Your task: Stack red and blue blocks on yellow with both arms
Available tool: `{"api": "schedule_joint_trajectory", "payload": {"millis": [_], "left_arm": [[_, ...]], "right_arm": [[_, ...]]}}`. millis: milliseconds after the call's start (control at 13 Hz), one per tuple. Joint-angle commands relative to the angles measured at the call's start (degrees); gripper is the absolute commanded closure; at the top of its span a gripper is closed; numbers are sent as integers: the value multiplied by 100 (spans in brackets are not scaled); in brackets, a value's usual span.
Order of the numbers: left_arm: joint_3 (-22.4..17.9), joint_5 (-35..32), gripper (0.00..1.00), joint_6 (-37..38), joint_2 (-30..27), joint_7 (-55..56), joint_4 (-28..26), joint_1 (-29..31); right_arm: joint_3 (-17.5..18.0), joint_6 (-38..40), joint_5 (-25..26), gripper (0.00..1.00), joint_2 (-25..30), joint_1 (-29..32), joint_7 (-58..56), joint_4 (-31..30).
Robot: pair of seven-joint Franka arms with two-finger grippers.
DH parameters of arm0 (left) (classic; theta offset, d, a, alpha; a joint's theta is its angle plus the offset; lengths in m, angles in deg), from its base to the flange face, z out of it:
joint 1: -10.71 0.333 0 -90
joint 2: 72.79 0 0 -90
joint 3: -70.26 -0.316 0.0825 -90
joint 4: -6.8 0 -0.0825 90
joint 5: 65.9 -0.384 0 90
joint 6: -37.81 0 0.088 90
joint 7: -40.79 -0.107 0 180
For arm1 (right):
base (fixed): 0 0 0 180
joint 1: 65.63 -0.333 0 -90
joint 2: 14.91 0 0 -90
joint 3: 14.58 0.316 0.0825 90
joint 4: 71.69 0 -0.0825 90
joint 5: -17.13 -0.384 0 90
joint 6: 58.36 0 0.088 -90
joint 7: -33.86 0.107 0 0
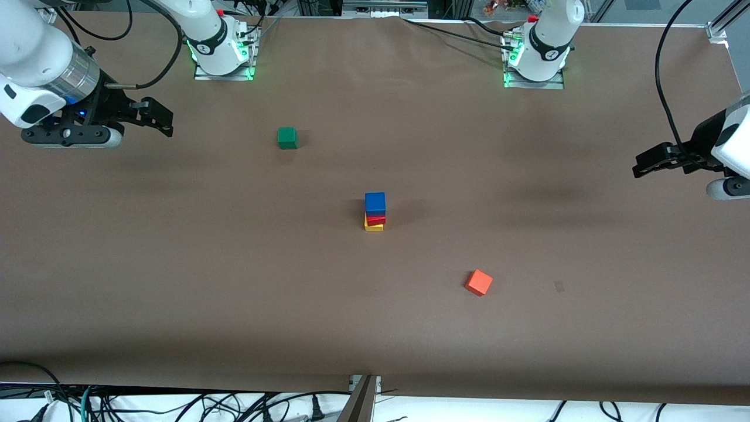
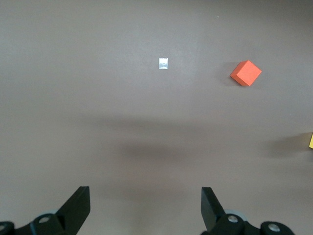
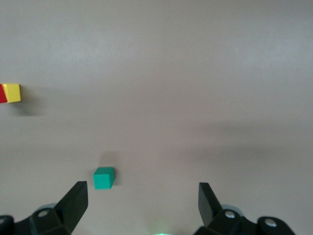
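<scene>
In the front view a stack stands at the table's middle: the blue block (image 1: 375, 203) on the red block (image 1: 375, 220) on the yellow cube (image 1: 373, 227). The right wrist view shows the yellow cube (image 3: 12, 92) and a sliver of red (image 3: 2, 93) at its edge. The left wrist view shows a sliver of yellow (image 2: 311, 140). My right gripper (image 1: 164, 122) is open and empty, up over the right arm's end of the table. My left gripper (image 1: 640, 165) is open and empty, over the left arm's end. Both are well apart from the stack.
A green cube (image 1: 287, 138) lies farther from the front camera than the stack, toward the right arm's end; it shows in the right wrist view (image 3: 103, 177). An orange-red cube (image 1: 479, 282) lies nearer the camera, toward the left arm's end (image 2: 246, 73). A small pale mark (image 2: 163, 63) is on the cloth.
</scene>
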Motion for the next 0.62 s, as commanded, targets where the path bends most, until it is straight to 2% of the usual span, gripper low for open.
{"api": "schedule_joint_trajectory", "payload": {"millis": [0, 538], "left_arm": [[23, -119, 0, 6, 37, -40, 84, -7], [23, -119, 0, 6, 37, -40, 84, 2]], "right_arm": [[120, 26, 83, 0, 7, 100, -52, 135], [85, 114, 83, 0, -143, 144, -122, 425]]}}
